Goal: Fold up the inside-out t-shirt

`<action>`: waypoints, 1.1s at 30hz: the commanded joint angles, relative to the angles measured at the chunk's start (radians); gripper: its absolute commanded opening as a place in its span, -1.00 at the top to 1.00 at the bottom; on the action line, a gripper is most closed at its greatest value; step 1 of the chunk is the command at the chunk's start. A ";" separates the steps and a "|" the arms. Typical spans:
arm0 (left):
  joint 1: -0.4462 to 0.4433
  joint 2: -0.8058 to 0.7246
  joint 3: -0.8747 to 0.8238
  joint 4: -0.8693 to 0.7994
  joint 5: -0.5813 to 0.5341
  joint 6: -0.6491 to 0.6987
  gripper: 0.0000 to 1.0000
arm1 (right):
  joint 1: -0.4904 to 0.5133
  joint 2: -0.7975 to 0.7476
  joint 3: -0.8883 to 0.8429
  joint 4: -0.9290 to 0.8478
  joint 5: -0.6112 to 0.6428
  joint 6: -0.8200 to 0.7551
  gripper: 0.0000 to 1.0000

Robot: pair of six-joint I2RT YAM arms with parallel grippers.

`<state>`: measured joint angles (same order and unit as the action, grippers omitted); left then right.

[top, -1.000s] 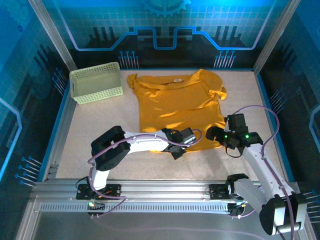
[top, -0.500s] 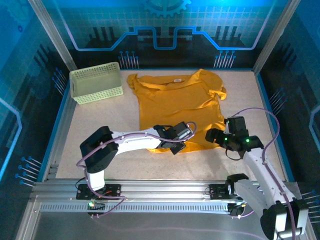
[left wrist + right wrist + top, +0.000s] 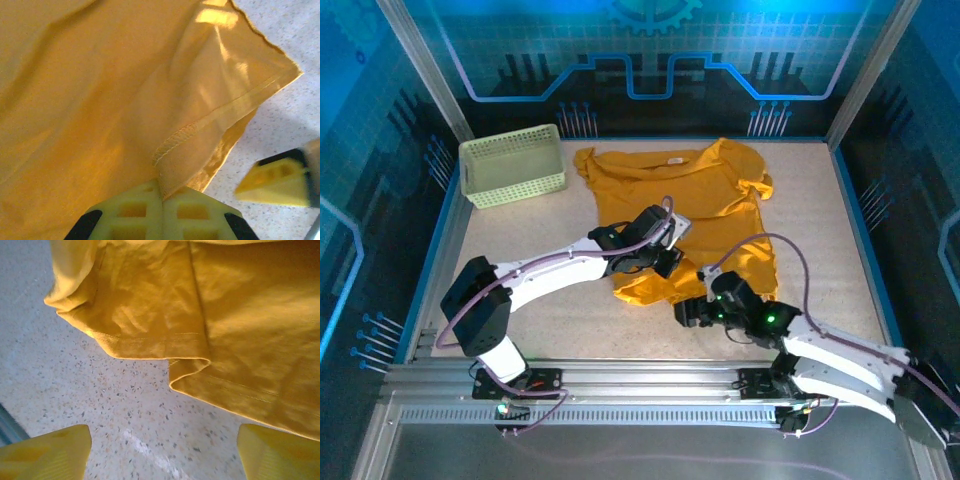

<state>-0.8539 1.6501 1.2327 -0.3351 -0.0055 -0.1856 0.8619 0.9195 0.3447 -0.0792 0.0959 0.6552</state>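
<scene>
The mustard-yellow t-shirt lies spread on the table's far middle, collar to the back. My left gripper is shut on its stitched bottom hem, holding that edge lifted over the cloth so the lower part bunches. Its closed pads pinch the cloth. My right gripper hovers open low over bare table just in front of the shirt's front hem. Its two yellow fingertips stand wide apart with nothing between them. One right finger shows in the left wrist view.
A pale green lattice basket stands at the back left corner. Speckled tabletop lies bare left of the shirt and along the front. Blue walls and aluminium posts ring the table; the right arm's cable loops over the shirt's right side.
My left gripper has carried the hem from the front edge back toward the shirt's middle, bunching the lower part. My right arm has swung left from the shirt's right hem to its front middle.
</scene>
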 commanded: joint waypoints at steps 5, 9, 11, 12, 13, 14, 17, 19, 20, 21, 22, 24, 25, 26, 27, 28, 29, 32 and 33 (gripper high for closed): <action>0.015 -0.067 0.075 -0.004 0.076 -0.051 1.00 | 0.062 0.218 -0.060 0.541 0.201 -0.085 -0.55; 0.024 -0.068 0.108 -0.020 0.086 -0.045 1.00 | 0.092 0.315 -0.024 0.595 0.236 -0.139 -0.56; 0.025 -0.074 0.116 -0.022 0.089 -0.039 1.00 | 0.089 0.361 -0.012 0.616 0.241 -0.150 -0.56; 0.025 -0.077 0.119 -0.023 0.092 -0.038 1.00 | 0.085 0.383 -0.009 0.630 0.242 -0.151 -0.56; 0.024 -0.080 0.123 -0.025 0.095 -0.034 1.00 | 0.074 0.404 -0.004 0.644 0.238 -0.147 -0.56; 0.026 -0.082 0.126 -0.027 0.096 -0.034 1.00 | 0.063 0.425 0.001 0.650 0.231 -0.143 -0.56; 0.026 -0.096 0.127 -0.034 0.108 -0.031 1.00 | 0.033 0.493 0.024 0.687 0.219 -0.155 -0.56; 0.026 -0.107 0.126 -0.035 0.118 -0.032 1.00 | 0.011 0.543 0.040 0.728 0.217 -0.165 -0.56; 0.025 -0.111 0.128 -0.036 0.122 -0.032 1.00 | 0.002 0.564 0.051 0.737 0.222 -0.171 -0.56; 0.025 -0.115 0.128 -0.036 0.126 -0.033 1.00 | -0.006 0.585 0.065 0.747 0.235 -0.178 -0.56; 0.026 -0.120 0.127 -0.036 0.127 -0.035 1.00 | -0.012 0.610 0.074 0.763 0.250 -0.189 -0.56; 0.027 -0.123 0.133 -0.040 0.125 -0.037 1.00 | -0.016 0.646 0.085 0.814 0.278 -0.216 -0.56; 0.027 -0.122 0.138 -0.045 0.125 -0.038 1.00 | -0.014 0.661 0.090 0.832 0.302 -0.223 -0.56; 0.027 -0.123 0.144 -0.053 0.126 -0.038 1.00 | -0.016 0.671 0.095 0.845 0.338 -0.225 -0.56; 0.027 -0.124 0.146 -0.054 0.129 -0.040 1.00 | -0.016 0.679 0.103 0.847 0.370 -0.227 -0.56; 0.027 -0.128 0.146 -0.056 0.135 -0.041 1.00 | -0.020 0.691 0.115 0.843 0.405 -0.226 -0.57; 0.027 -0.133 0.144 -0.052 0.140 -0.043 1.00 | -0.030 0.701 0.128 0.844 0.421 -0.232 -0.57; 0.027 -0.143 0.144 -0.054 0.156 -0.048 1.00 | -0.069 0.744 0.169 0.860 0.440 -0.229 -0.58; 0.027 -0.145 0.145 -0.054 0.161 -0.050 1.00 | -0.085 0.757 0.178 0.866 0.437 -0.222 -0.59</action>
<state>-0.8337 1.5467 1.3460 -0.3733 0.1116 -0.2127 0.8158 1.6417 0.4839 0.7094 0.4503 0.4431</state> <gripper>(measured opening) 0.052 0.792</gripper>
